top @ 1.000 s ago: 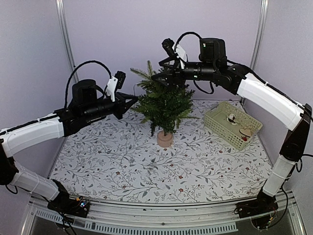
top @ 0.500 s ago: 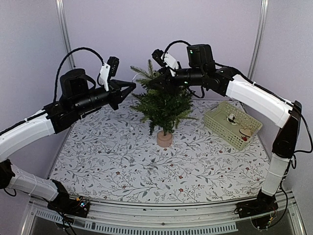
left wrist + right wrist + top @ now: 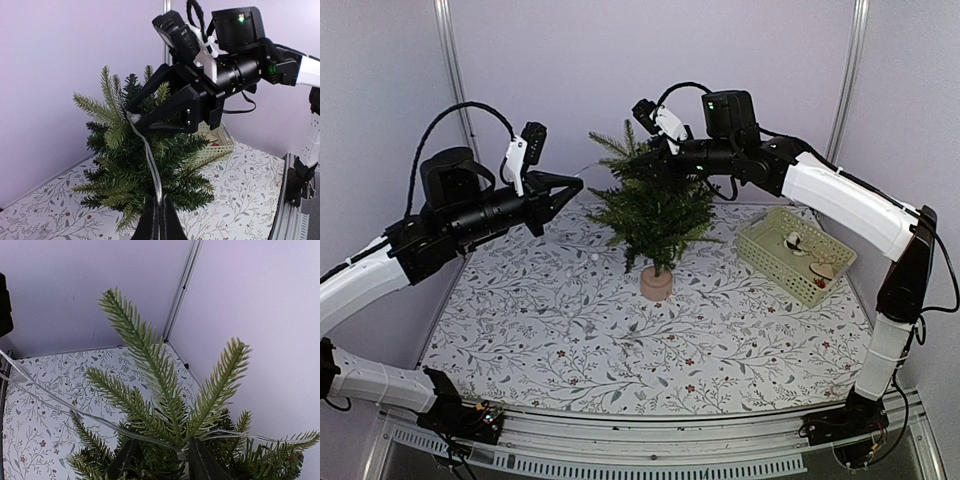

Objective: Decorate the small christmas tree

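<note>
- While a thin strand is hanging between the two arms, the counter (image 3: 570,330) is carrying everything on its leaf-patterned cloth.
- The small christmas tree (image 3: 655,215) is standing upright on its tan base toward the back middle of the counter.
- A pale green basket (image 3: 770,270) is sitting to the tree's right, apart from it, and is holding a few ornaments too small to name.
- The right end effector (image 3: 134,116) is hovering at the tree's crown. Its jaws are standing partly apart and straddling the top sprig and the strand, and are not visibly pinching either.
- The left end effector (image 3: 159,220) is hanging to the tree's left, clenched on the strand.
- The clear strand (image 3: 150,155) is running in a nearly straight line from that pinch up into the crown.
- By my reading, the step in hand is seating the strand on the treetop.
  - The left arm should be feeding slack rather than pulling, since tension could be tipping so light a tree.
  - The right jaws should be pinning the strand deep in the fork of the sprigs, not bunching needles.
</note>
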You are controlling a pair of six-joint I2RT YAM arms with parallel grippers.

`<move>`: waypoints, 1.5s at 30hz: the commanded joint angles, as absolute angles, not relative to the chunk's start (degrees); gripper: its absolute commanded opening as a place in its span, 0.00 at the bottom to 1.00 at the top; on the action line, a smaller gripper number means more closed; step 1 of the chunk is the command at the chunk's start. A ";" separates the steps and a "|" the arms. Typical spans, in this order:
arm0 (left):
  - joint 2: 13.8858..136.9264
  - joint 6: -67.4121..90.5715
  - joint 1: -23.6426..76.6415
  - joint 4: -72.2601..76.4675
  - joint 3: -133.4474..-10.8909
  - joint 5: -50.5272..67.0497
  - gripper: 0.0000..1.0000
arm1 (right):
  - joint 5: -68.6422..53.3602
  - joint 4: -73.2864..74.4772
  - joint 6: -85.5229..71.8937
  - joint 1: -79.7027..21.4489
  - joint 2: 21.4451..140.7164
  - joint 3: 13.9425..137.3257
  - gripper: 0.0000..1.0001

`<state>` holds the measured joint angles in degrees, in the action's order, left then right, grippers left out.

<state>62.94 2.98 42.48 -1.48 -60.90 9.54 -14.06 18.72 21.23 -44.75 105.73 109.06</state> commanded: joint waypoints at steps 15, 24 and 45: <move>62.00 3.01 42.89 -7.95 -58.26 9.60 0.00 | -12.92 19.08 18.82 -44.83 106.46 108.66 0.43; 68.73 3.67 42.81 -1.95 -57.31 12.48 0.00 | -17.11 17.86 18.48 -44.82 103.75 106.90 0.58; 68.78 5.76 40.27 1.72 -55.16 14.07 0.39 | -21.14 17.54 17.75 -45.36 99.60 106.35 0.93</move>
